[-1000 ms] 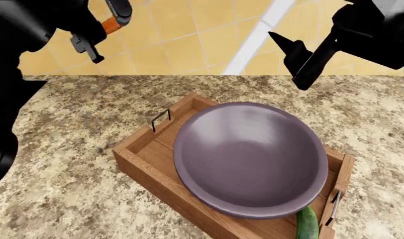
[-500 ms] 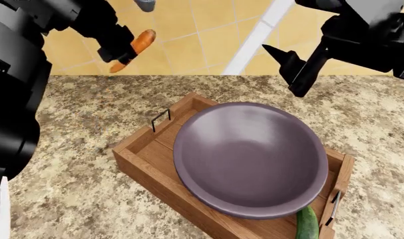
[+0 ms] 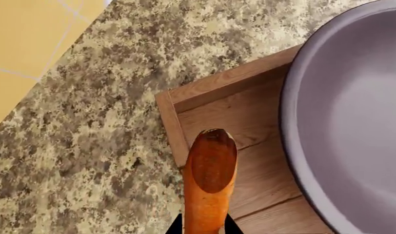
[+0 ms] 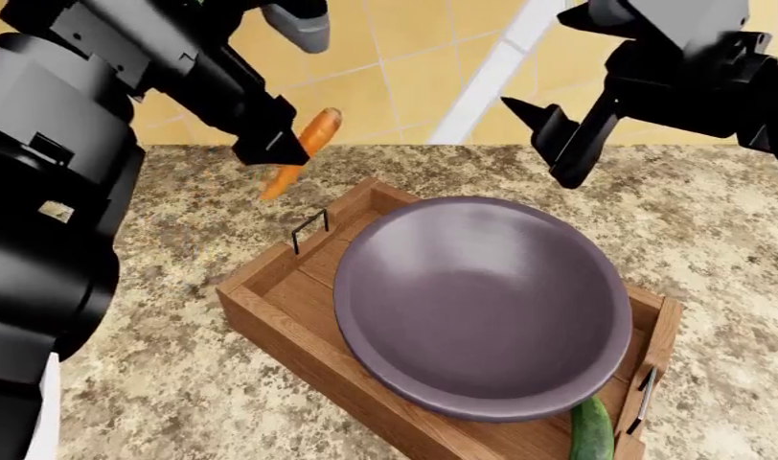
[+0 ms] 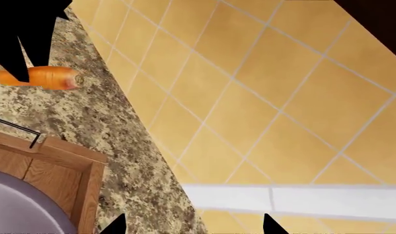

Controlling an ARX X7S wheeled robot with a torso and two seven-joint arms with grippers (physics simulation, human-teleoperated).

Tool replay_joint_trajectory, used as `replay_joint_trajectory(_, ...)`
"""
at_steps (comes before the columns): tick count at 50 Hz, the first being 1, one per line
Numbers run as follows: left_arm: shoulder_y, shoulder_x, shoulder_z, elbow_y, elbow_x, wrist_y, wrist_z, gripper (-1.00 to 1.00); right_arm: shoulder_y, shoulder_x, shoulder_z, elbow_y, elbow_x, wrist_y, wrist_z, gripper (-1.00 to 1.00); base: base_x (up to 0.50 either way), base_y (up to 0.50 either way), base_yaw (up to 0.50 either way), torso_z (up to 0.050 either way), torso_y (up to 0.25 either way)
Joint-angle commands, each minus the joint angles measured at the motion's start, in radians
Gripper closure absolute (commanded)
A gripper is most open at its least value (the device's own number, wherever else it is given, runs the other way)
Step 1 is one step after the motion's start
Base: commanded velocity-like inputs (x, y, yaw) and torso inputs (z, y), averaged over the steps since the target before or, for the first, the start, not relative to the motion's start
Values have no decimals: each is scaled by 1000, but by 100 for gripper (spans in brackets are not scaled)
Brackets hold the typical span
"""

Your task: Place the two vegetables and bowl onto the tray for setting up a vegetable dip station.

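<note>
granite counter [image 4: 171, 287]: left jaws clamp carrot [image 4: 302, 151], right jaws apart, cucumber [image 4: 591, 431] cut off behind bowl [image 4: 481, 307].

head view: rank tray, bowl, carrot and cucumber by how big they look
1. tray, partly cut off by the frame
2. bowl
3. carrot, held in the left gripper
4. cucumber, mostly cut off, so its place against the carrot is unsure

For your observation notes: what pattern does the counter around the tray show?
The counter is speckled granite in tan, brown and cream; the left wrist view shows it best.
</note>
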Motion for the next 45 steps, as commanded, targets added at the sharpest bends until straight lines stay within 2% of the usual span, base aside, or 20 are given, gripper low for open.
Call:
replay_joint_trajectory(1, 67, -3, -5, 14, 8, -27, 27, 100, -5, -9, -1, 8, -8, 8, -8, -100, 0, 0, 0, 0, 0)
replay_joint_trajectory(9, 102, -19, 13, 68, 13, -67, 24, 100, -15, -2, 2, 7, -9, 1, -8, -100, 0, 0, 0, 0, 0)
replay_joint_trajectory(14, 162, -102, 21, 328, -5, -223, 28, 100, -26, 7, 2, -3, -12, -5, 0, -100, 0, 0, 0, 0, 0)
replay_joint_trajectory(18, 183, -128, 23, 399, -14, -265, 23, 100, -27, 9, 6, -7, -8, -3, 2, -100, 0, 0, 0, 0, 0)
replay_joint_trajectory(26, 185, -107, 9, 372, -31, -251, 13, 100, -25, 14, 8, -22, 0, 13, 8, -100, 0, 0, 0, 0, 0)
replay_joint_trajectory(31, 148, -50, -14, 240, -43, -214, 1, 100, -39, 9, 9, -8, -3, -1, 0, -100, 0, 0, 0, 0, 0)
replay_joint_trajectory(35, 169, -73, -5, 324, -47, -259, -3, 100, -45, 12, 12, -7, -5, -8, 1, -100, 0, 0, 0, 0, 0)
replay_joint_trajectory(45, 189, -87, -3, 392, -60, -301, -19, 100, -50, 22, 16, -17, -7, -11, 0, -100, 0, 0, 0, 0, 0)
